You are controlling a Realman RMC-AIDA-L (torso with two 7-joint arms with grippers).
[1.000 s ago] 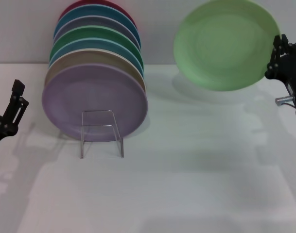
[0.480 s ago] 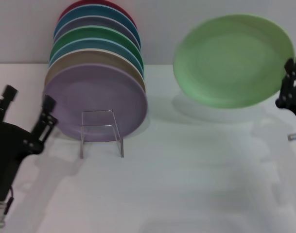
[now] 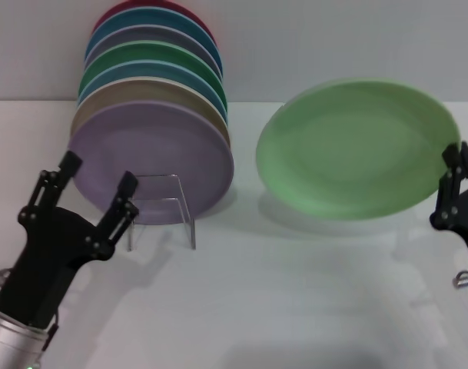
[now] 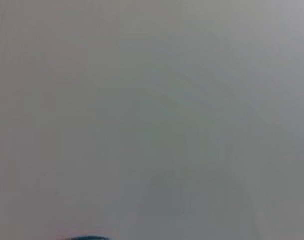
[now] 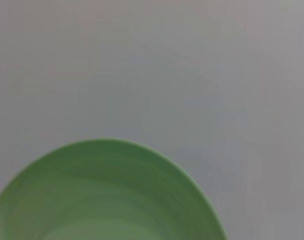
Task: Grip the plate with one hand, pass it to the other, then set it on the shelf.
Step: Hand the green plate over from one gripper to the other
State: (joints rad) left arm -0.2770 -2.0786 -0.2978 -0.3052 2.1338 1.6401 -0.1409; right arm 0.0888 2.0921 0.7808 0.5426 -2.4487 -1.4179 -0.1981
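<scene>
The pale mint-green plate [image 3: 356, 150] hangs tilted in the air above the table at the right. My right gripper [image 3: 451, 184] is shut on its right rim. The plate also fills the lower part of the right wrist view [image 5: 102, 200]. My left gripper [image 3: 95, 184] is open and empty at the lower left, just in front of the lavender plate [image 3: 153, 157]. The metal wire shelf [image 3: 162, 207] stands in front of the plate stack, right of the left gripper. The left wrist view shows only a blank grey surface.
A leaning stack of several coloured plates [image 3: 153, 69] stands at the back left, the lavender one at the front and a darker green one [image 3: 157, 58] among them. The white table [image 3: 295, 292] stretches across the front.
My left gripper has moved right, towards the shelf, its fingers spread. My right gripper has carried the mint-green plate level towards me.
</scene>
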